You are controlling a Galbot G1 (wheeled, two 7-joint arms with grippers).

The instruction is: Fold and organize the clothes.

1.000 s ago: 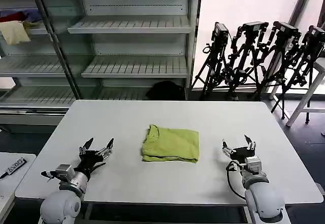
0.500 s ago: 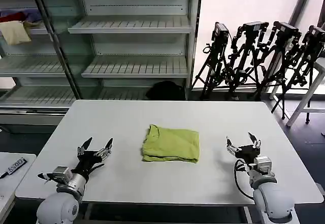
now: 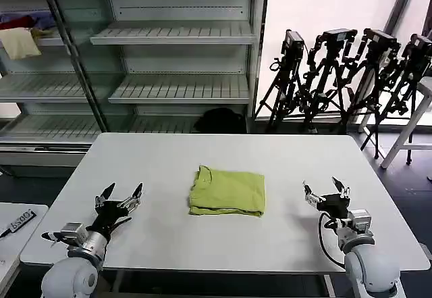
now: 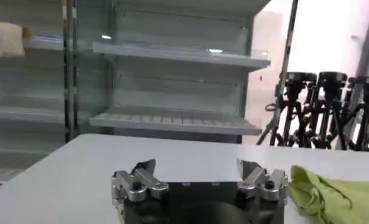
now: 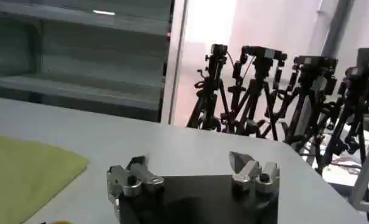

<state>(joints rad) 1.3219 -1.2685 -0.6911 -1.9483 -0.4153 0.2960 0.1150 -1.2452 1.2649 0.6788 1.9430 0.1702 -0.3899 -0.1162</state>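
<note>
T-shirt (image 3: pixel 227 191): a lime yellow-green garment is seen folded into a compact, roughly rectangular bundle, with the layered edges stacked along its near side and a small tuck at its far left corner (no print or label can be made out).
T-shirt position: it is laid flat near the middle of the white table (image 3: pixel 223 153), untouched by either gripper; a crumpled green edge of it (image 4: pixel 333 195) is caught in the left wrist view, and a smooth green corner (image 5: pixel 26 176) in the right wrist view.
Left gripper (image 3: pixel 119 196): it is held low over the table's near left part, well apart from the T-shirt and on its left, with the fingers spread wide and nothing between them.
Left gripper close up (image 4: pixel 200 178): two metal finger pads (image 4: pixel 137 181) are shown parted, with bare tabletop in the gap.
Left arm: the forearm is angled up from the table's near left corner, the fingers pointed away from the robot and slightly towards the T-shirt.
Right gripper (image 3: pixel 327 193): it is held low over the near right part of the table, well apart from the T-shirt and on its right, its fingers likewise parted and empty.
Right gripper close up (image 5: pixel 193 171): the two fingertips are seen set wide, with only tabletop between them.
Right arm: the forearm rises from the near right edge, a black cable looped beside the wrist.
Behind the T-shirt: shelving (image 3: pixel 179 34) stands past the table's far edge, and a row of black tripods (image 3: pixel 337 75) to the right of it.
</note>
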